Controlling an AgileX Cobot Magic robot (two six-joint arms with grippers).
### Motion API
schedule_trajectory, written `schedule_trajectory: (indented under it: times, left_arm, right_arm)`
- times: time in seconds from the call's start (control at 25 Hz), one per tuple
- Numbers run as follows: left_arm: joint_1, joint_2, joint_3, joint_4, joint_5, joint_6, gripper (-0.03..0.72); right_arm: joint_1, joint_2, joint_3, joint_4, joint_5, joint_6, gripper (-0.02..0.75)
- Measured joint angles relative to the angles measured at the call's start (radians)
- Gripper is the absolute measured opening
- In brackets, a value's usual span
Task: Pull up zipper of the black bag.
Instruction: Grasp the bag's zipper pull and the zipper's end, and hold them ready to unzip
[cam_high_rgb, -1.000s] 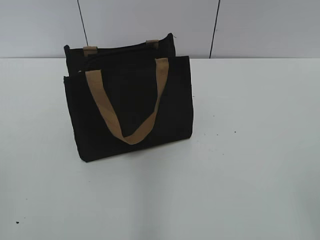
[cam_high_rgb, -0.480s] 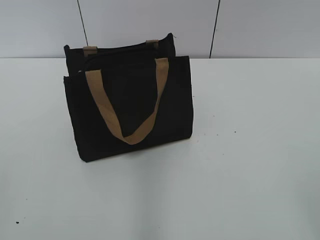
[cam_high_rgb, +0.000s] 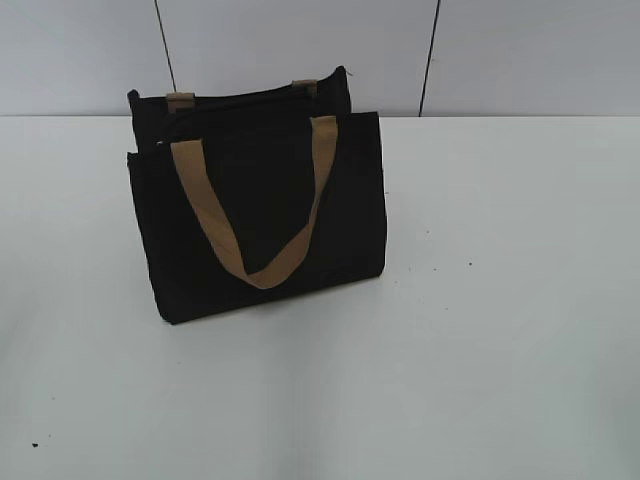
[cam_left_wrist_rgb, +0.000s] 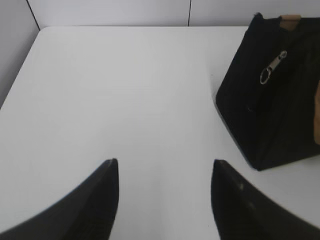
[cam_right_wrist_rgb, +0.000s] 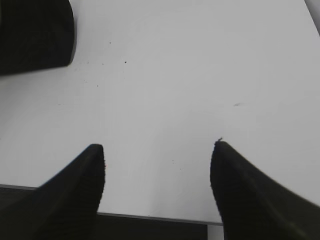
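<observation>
On the white surface (cam_high_rgb: 480, 330), the boxy black fabric bag (cam_high_rgb: 260, 220) stood left of centre, its silvery zipper pull (cam_left_wrist_rgb: 272, 69) untouched, both grippers' fingers (cam_left_wrist_rgb: 100, 200) spread, empty, well apart from it.

A white table (cam_high_rgb: 500, 300) carries everything here. The black bag (cam_high_rgb: 260, 220) stands upright on it, left of the middle and toward the back edge, its base flat on the surface. A few tiny dark specks (cam_high_rgb: 35, 445) dot the tabletop near the front left corner.
</observation>
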Motion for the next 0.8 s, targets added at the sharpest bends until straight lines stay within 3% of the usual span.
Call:
schedule_trajectory:
  times: [0.12,0.24,0.52,0.6,0.8]
  left_arm:
    - [0.0,0.178,0.0,-0.143,-0.167,0.189,0.451]
    - [0.0,0.363,0.0,-0.388,-0.256,0.433,0.451]
    - [0.023,0.705,-0.011,-1.07,-0.153,1.282,0.451]
    - [0.064,0.792,-0.024,-1.187,-0.061,1.477,0.451]
    - [0.126,1.013,-0.033,-1.36,0.053,1.785,0.451]
  right_arm:
    - [0.0,0.0,0.0,0.0,0.0,0.0,0.505]
    - [0.0,0.0,0.0,0.0,0.0,0.0,0.505]
    - [0.0,0.0,0.0,0.002,0.0,0.0,0.505]
    - [0.0,0.0,0.0,0.002,0.0,0.0,0.505]
    - [0.0,0.0,0.0,0.003,0.0,0.0,0.505]
